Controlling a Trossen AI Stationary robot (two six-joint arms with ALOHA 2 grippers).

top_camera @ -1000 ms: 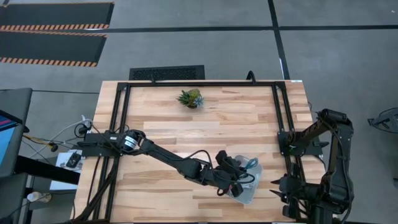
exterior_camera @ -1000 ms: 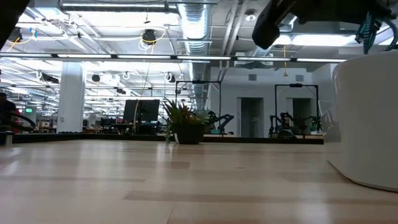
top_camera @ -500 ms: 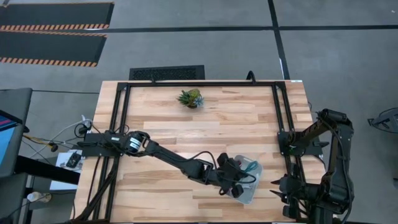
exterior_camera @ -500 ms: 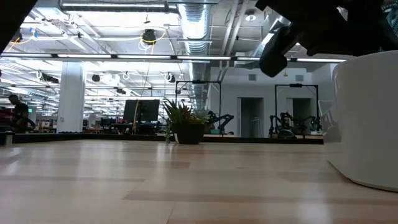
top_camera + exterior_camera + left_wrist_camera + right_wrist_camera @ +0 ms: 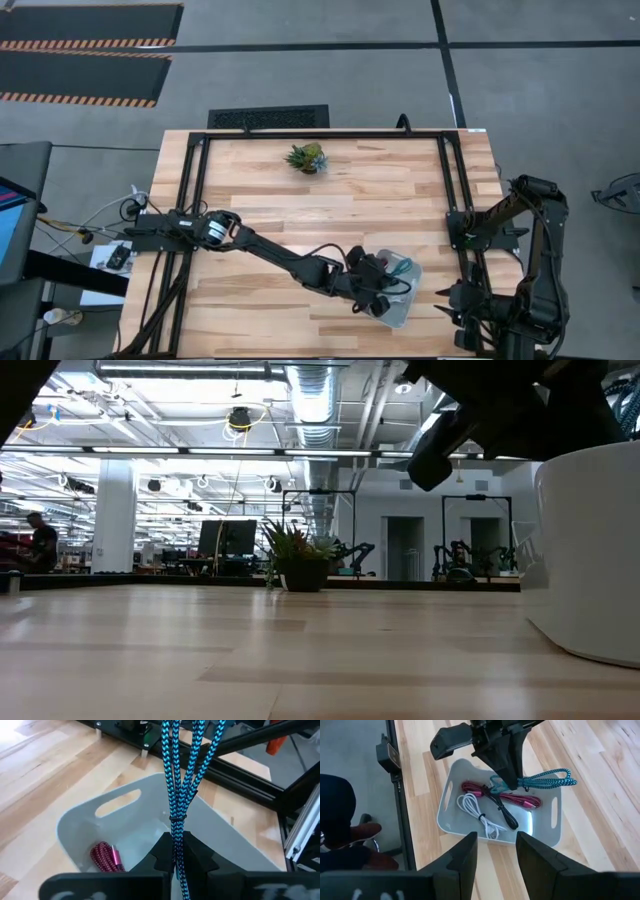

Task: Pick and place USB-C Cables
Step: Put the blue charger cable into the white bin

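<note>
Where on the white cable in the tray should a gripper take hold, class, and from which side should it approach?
Grip the white cable at its bundled middle, coming straight down from above. It lies flat on the tray floor, with walls all round blocking any sideways approach. The black cable lies close beside it, so closing across the bundle there risks catching that one too.

- No text, label, brand, number or sign could be read in any of the four views.
- The mats on the floor beyond the bench (image 5: 330,200) carried orange and black hazard stripes only, with no words.
- The tray (image 5: 540,825) and the cables in it bore no legible marking.
- The screen at the far left edge of the high view showed colour but no readable characters.
- Fixtures and monitors in the room behind, seen in the low view, were too small to make out any lettering.
</note>
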